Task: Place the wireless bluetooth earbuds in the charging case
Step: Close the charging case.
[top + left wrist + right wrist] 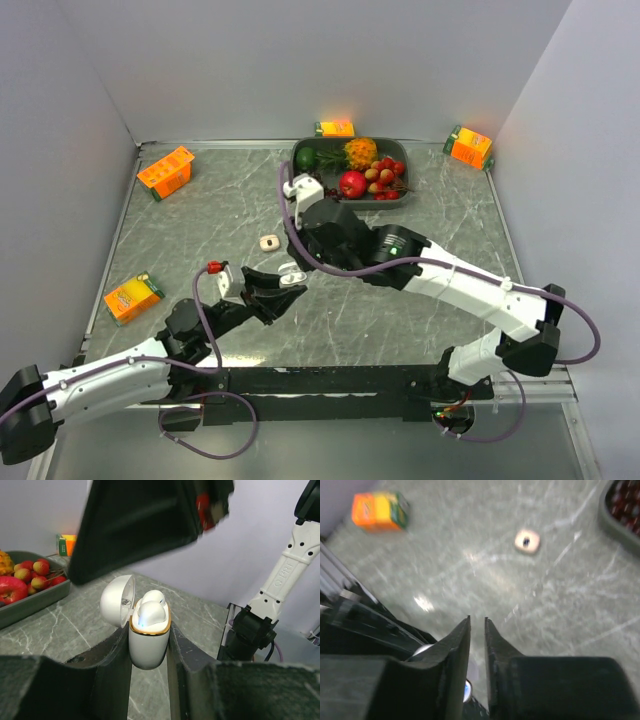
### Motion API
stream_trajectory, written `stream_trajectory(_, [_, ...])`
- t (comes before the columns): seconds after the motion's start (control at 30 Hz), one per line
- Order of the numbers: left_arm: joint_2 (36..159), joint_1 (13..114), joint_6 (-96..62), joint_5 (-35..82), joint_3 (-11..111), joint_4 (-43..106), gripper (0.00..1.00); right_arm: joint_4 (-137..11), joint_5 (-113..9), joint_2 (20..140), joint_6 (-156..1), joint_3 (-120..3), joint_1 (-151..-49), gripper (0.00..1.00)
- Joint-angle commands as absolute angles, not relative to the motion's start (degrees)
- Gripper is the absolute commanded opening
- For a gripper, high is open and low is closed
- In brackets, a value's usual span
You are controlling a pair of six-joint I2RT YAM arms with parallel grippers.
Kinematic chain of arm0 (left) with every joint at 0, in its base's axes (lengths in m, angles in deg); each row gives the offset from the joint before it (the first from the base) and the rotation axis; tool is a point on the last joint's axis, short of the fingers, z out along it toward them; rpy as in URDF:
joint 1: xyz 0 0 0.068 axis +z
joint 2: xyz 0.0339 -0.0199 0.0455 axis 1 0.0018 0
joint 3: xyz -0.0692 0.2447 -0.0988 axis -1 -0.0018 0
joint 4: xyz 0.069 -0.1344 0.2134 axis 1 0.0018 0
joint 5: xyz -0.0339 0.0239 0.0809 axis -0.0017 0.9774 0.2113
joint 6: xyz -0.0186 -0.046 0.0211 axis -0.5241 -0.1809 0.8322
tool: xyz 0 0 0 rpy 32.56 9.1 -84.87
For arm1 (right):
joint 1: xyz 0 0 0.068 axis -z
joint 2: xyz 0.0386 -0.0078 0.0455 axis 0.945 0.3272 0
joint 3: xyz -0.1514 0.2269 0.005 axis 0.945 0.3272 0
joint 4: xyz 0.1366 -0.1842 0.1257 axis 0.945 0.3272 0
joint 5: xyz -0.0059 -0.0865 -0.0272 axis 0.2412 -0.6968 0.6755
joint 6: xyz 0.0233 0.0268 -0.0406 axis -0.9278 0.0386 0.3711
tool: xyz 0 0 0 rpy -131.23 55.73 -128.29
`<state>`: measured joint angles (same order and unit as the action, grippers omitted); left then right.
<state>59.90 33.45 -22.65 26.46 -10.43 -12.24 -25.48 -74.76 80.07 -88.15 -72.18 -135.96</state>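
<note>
Grey marble table (200,230), walled on three sides. Left arm (110,380) and right arm (450,280) meet near the table's middle. Fruit tray (30,605) at the far edge. Four orange juice cartons (166,171) lie scattered around the edges.

Left gripper (149,635): jaws clamped on the charging case (148,650), which is held upright off the table with its lid (116,600) swung open. Right gripper (477,622): blurred, just above the case, a narrow gap between the jaws and nothing in it.

Two earbuds (150,612) sit in the case. A small cream square piece (267,242) lies alone on the table, beyond the grippers.
</note>
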Motion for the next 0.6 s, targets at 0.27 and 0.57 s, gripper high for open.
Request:
stream_trajectory(0.27, [59.0, 33.4, -20.3, 27.7, -8.6, -11.0, 0.01, -20.9, -70.1, 78.3, -89.3, -72.9, -137.1, 0.18])
stream_trajectory(0.57, [59.4, 33.4, -21.5, 29.9, -8.7, -10.7, 0.01, -21.2, -74.5, 73.8, -93.3, -68.6, -138.2, 0.20])
